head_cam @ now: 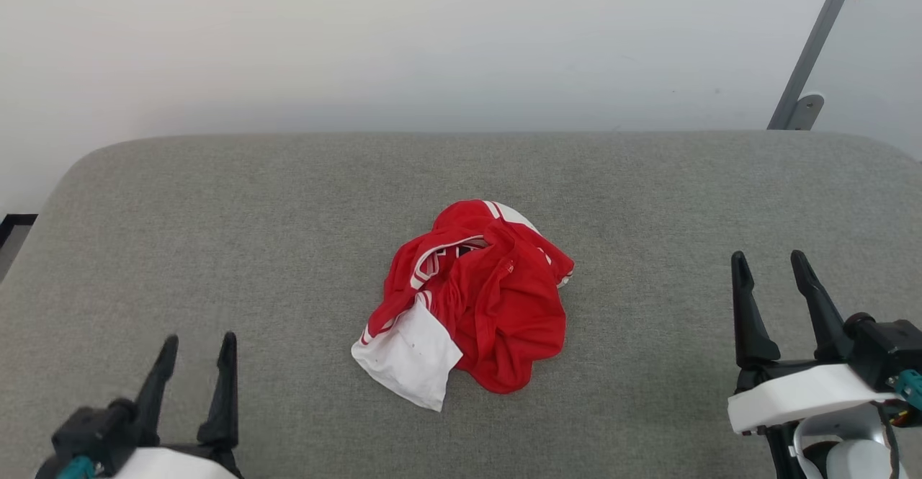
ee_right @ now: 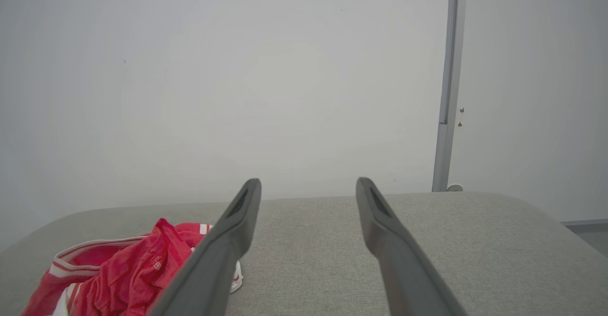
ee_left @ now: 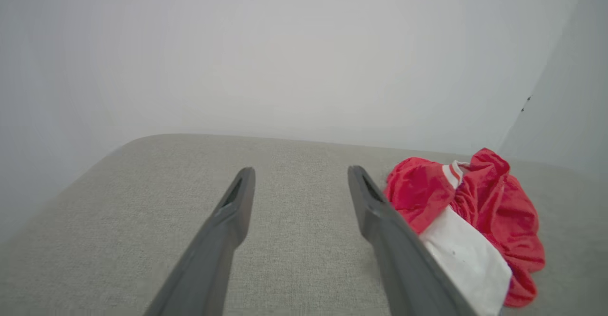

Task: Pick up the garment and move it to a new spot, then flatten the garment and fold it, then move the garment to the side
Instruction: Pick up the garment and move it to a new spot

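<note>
Left side: the left claw (head_cam: 200, 342) hangs low over the near left part of the grey upholstered surface (head_cam: 216, 212), fingers spread wide, nothing between them. In the left wrist view the bare grey cloth of the surface shows between the two fingers, with the garment off to their right.

Centre: the garment (head_cam: 490, 299) lies in a crumpled heap about midway across the surface, well apart from both claws. It is bright red, with a white panel turned out at its near left corner and striped white trim showing in the folds. No part is spread flat and no edge is lifted.

Right side: the right claw (head_cam: 768, 259) stands over the near right part of the surface, also wide apart and empty. It sits a little farther forward than the left one. A grey metal post (head_cam: 814, 47) rises against the wall behind it.

Assessment: the first step, the pick-up, is in hand but not yet begun; there is no contact with the cloth. The next move calls for one or both claws to travel inward to the heap, come down on a raised fold or the white panel, and close before lifting. A soft pile may give way or come up in a bunch, so a grip on a clear edge seems advisable.
</note>
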